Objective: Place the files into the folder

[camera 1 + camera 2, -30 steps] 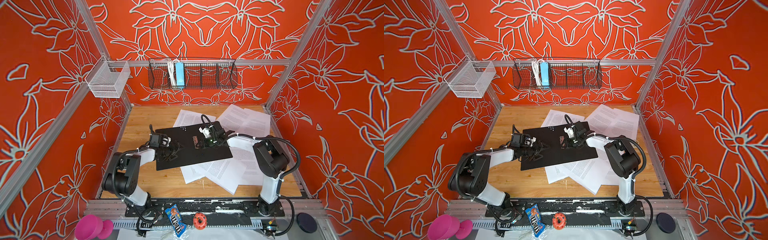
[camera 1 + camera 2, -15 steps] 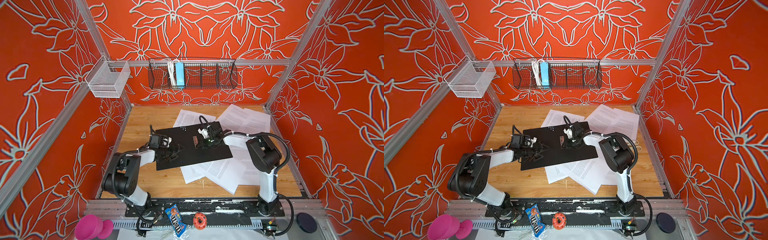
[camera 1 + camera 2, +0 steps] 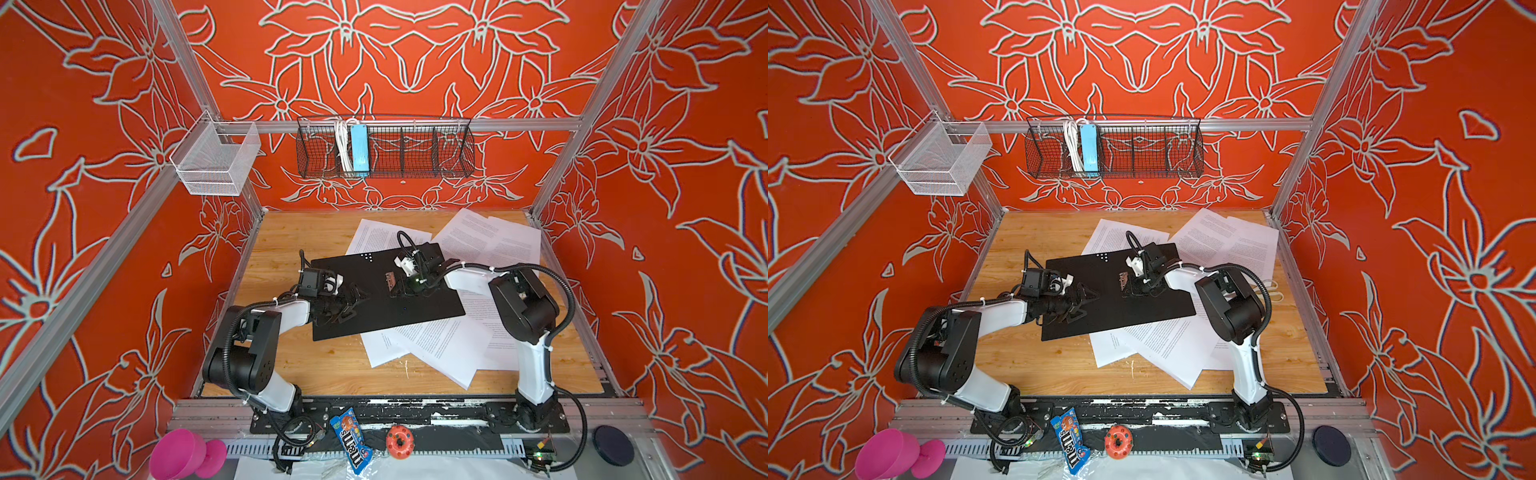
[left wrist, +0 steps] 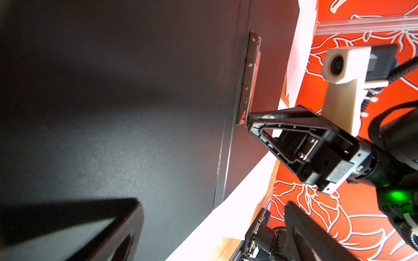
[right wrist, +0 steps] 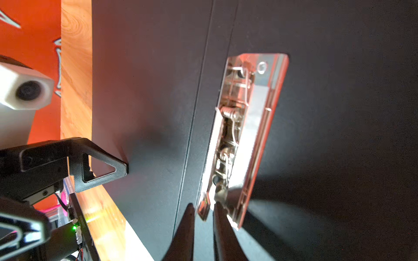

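Your left gripper (image 3: 351, 305) stood wide-jawed over the flat, matte black folder (image 3: 386, 316); your right gripper (image 5: 203, 226) pinched narrowly on its shiny oblong metal clip (image 5: 239, 135).

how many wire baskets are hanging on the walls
2: a white mesh basket on the left-side rail, and a long black wire basket on the back rail; none appears hidden.

Center of frame, an open folder (image 3: 395, 316): matt black inside, faintly grainy card. Its clip (image 5: 239, 135) is shiny polished metal with a coiled wire spring. Smooth white paper sheets (image 3: 440, 349) lie on a table (image 3: 316, 365) of light, grained wood. Upper center, a black metal wire basket (image 3: 415, 153).
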